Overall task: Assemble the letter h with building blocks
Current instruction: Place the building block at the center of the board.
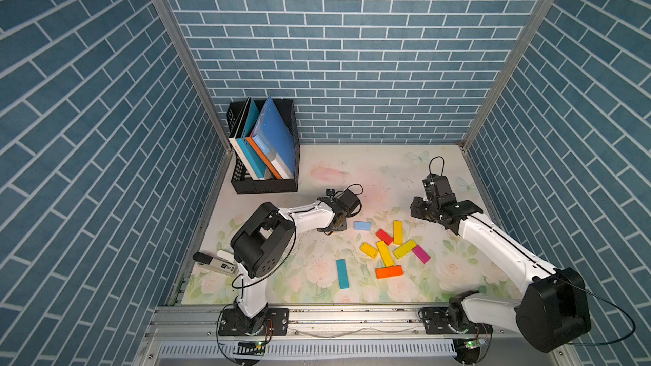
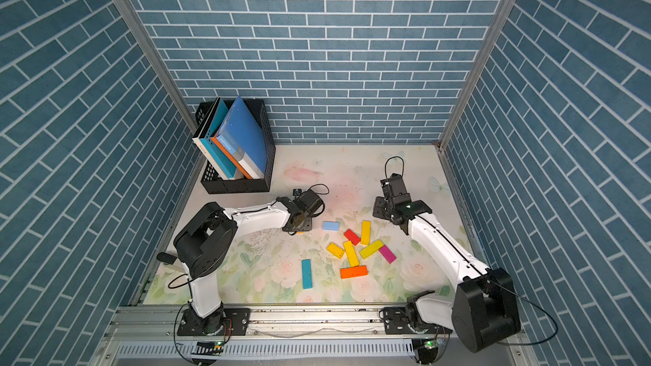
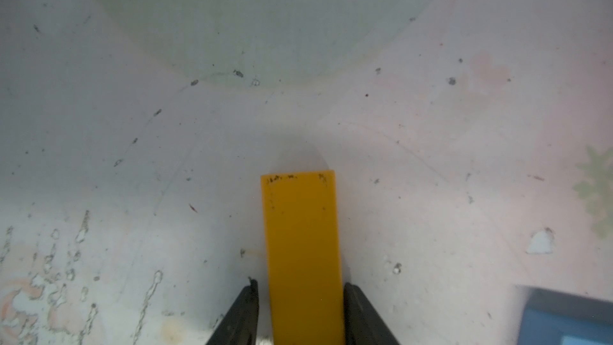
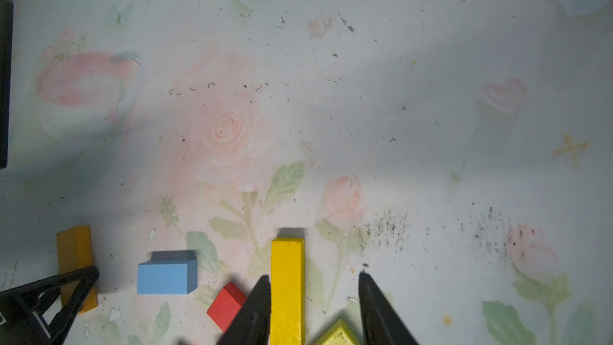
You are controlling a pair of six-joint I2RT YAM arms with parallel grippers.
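The floral surface (image 1: 370, 177) carries everything. At its 10 o'clock stands a black mesh file crate (image 1: 264, 186), the only container. It holds several leaning books (image 1: 273, 135), a blue one in front with orange and teal covers behind it. No block is in it.

The left gripper (image 3: 301, 283) is near the centre. Its fingers (image 3: 245, 313) stand a little apart on either side of an amber long block (image 3: 303, 243) lying flat. 1 finger meets the block's edge, but a sliver of surface shows at the other, so it is not clamped. The right gripper (image 4: 313, 274), toward 3 o'clock, has its fingers a little apart over a yellow long block (image 4: 287, 287), 1 at its edge and 1 well clear.

The other building blocks lie loose:
- At 4 o'clock is a cluster of a red short block (image 1: 384, 236), a yellow short block (image 1: 369, 250), a lime long block (image 1: 404, 249), a magenta block (image 1: 421, 254) and an orange long block (image 1: 389, 272).
- A light blue block (image 1: 362, 225) lies just beside the left gripper.
- A teal long block (image 1: 342, 273) lies at 6 o'clock.

The blocks look stiff, light and smooth, so they will probably slide if nudged. The best hold is likely from above, across the narrow width at mid-length. In the cluster, touching neighbours leave little room for a finger.
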